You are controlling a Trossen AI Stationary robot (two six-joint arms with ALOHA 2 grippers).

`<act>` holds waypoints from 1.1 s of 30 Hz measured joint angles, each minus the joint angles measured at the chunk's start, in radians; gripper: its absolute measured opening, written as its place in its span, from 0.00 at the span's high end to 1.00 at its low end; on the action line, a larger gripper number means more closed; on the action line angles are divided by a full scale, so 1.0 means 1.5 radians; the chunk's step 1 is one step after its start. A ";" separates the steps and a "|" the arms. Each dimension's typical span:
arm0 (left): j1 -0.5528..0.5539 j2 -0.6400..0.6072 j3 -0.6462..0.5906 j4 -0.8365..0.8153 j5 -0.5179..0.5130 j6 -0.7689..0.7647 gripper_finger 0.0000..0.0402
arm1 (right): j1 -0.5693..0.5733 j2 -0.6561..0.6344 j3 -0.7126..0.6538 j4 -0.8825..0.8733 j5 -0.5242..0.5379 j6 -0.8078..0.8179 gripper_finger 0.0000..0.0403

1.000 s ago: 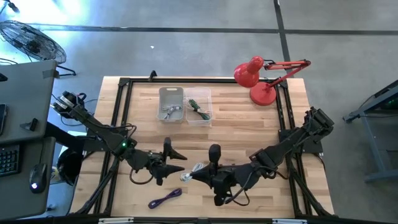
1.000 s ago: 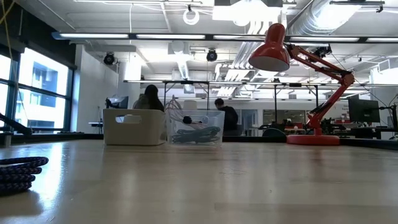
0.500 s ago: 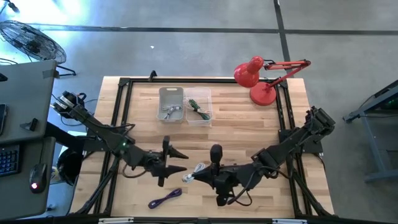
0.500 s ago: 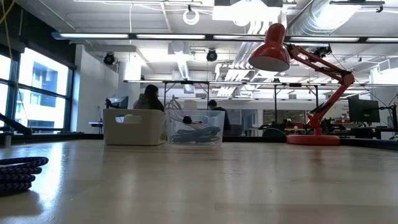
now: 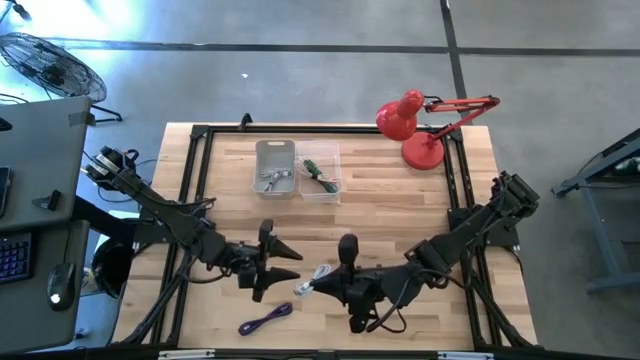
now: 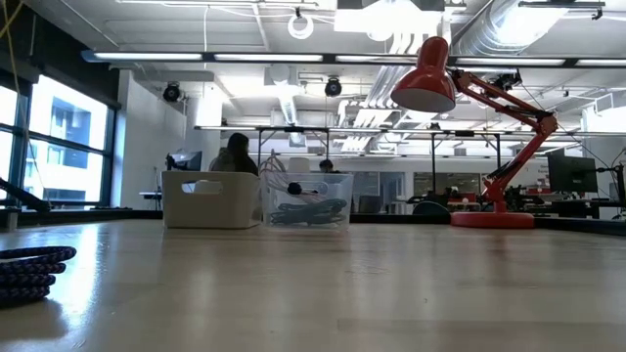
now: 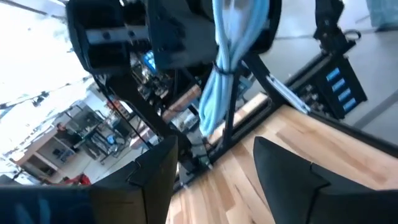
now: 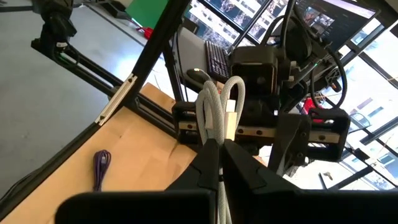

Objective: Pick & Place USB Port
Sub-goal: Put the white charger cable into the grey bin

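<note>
— High view, left to right: the left gripper [image 5: 281,261] waits with fingers spread. Just right of it, the right gripper [image 5: 318,284] pinches a pale cable [image 5: 309,281] lifted off the table [image 5: 400,200].

— So it's the carrying step?

— No, it's the handover. Next the left gripper must close on the cable and the right one let go.
</note>
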State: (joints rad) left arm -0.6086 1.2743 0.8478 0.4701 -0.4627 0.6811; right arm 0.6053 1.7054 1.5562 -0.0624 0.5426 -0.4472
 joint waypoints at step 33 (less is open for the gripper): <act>0.020 0.009 0.000 0.105 0.131 -0.003 0.49 | -0.050 0.000 0.000 -0.006 -0.066 0.021 1.00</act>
State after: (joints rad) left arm -0.5781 1.2873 0.8478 0.6283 -0.2668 0.6765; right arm 0.5306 1.7058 1.5562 -0.0714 0.4441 -0.4153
